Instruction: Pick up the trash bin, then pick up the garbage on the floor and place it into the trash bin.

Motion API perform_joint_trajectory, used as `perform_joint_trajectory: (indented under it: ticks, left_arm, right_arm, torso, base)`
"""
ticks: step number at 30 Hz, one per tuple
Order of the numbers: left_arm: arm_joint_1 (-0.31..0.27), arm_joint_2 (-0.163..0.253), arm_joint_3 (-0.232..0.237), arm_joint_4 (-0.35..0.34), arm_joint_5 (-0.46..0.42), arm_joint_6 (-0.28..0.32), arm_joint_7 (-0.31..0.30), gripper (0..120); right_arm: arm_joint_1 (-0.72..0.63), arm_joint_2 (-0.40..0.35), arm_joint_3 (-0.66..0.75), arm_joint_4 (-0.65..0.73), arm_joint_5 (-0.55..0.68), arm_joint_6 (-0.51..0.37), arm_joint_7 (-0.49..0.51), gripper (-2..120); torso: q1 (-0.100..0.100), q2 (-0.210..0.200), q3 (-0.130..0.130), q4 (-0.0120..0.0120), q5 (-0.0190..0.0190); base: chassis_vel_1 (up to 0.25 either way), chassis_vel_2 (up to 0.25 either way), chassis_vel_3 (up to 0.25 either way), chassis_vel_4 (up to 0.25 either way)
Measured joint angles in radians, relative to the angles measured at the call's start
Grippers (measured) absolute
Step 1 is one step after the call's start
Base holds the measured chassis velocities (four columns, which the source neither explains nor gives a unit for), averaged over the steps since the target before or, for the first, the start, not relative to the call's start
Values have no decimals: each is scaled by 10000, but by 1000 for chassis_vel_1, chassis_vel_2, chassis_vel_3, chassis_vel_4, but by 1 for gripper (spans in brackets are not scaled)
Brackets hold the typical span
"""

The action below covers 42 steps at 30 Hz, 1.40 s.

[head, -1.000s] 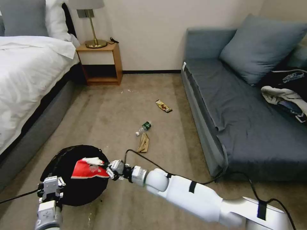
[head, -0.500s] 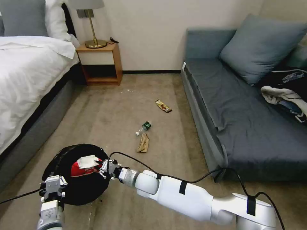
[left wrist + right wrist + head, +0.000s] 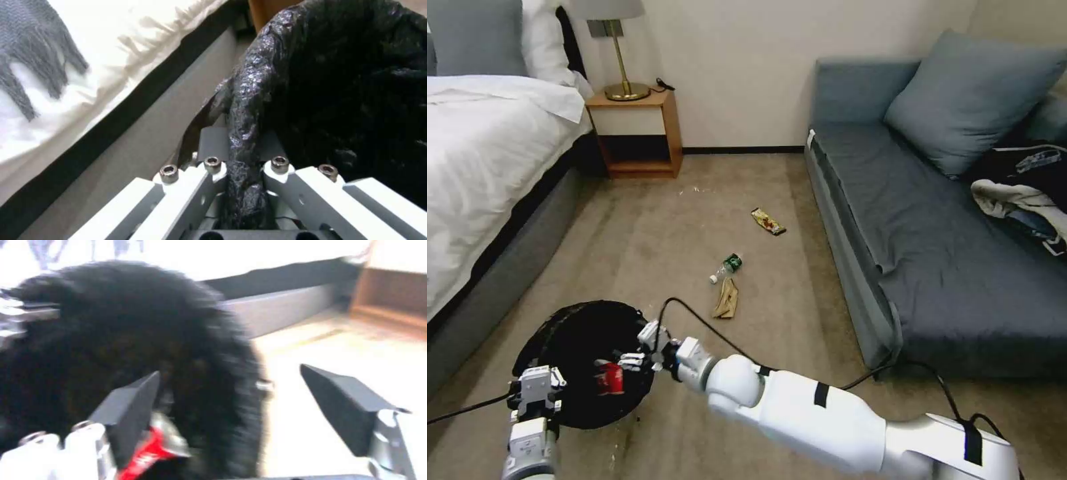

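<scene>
Head view, lower left of frame: trash bin (image 3: 570, 393), round and lined with a black bag, held by the left gripper (image 3: 537, 393) at the near rim. Left wrist view confirms it, jaws pinched closed on a fold of bag and rim (image 3: 242, 156). Right gripper (image 3: 642, 348) sits over the bin's right edge, jaws spread wide with nothing between them; right wrist view shows both pads apart, the black liner (image 3: 133, 340) bulging between them. Red-and-white snack packet (image 3: 608, 377) lies inside the bin, loose from the gripper; a red scrap of it (image 3: 151, 453) shows beside one pad. Three items remain on the carpet at frame centre: small clear bottle (image 3: 726, 267), brown paper bag (image 3: 726, 298) just below it, candy wrapper (image 3: 768, 221) farther up, near the grey sofa (image 3: 960, 267). Risks, as judged: the open pad looks close to the liner, so pulling the arm away could snag the bag and drag it, or the packet, out. The left grip is on thin film at one rim point; a tug or tilt could slip it.
</scene>
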Motion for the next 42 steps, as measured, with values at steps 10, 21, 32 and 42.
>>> perform_joint_trajectory:
  ticks: [10,21,32,42]
  left_arm:
    - [-52,213,-14,41,-331,-1,19,4]
    - [-143,388,-79,185,-611,-66,30,4]
    - [-100,497,-65,98,-763,-73,70,4]
    - [-62,354,-56,157,-537,-313,44,4]
  right_arm:
    - [-2740,-1310,4309,1286,-4026,1067,-492,100]
    - [-7599,-663,9269,3298,-4600,3033,68,100]
    - [-9684,361,10884,3913,-4706,4958,-174,100]
    - [-9612,613,10507,3612,-4589,5249,-437,100]
  torso:
    - [-1,0,-1,-1,4]
    - [0,1,-2,-2,1]
    - [-1,1,-2,-1,-1]
    - [-1,0,-1,0,-1]
  base:
    - [0,0,0,0]
    - [0,0,0,0]
    - [0,0,0,0]
    - [0,0,0,0]
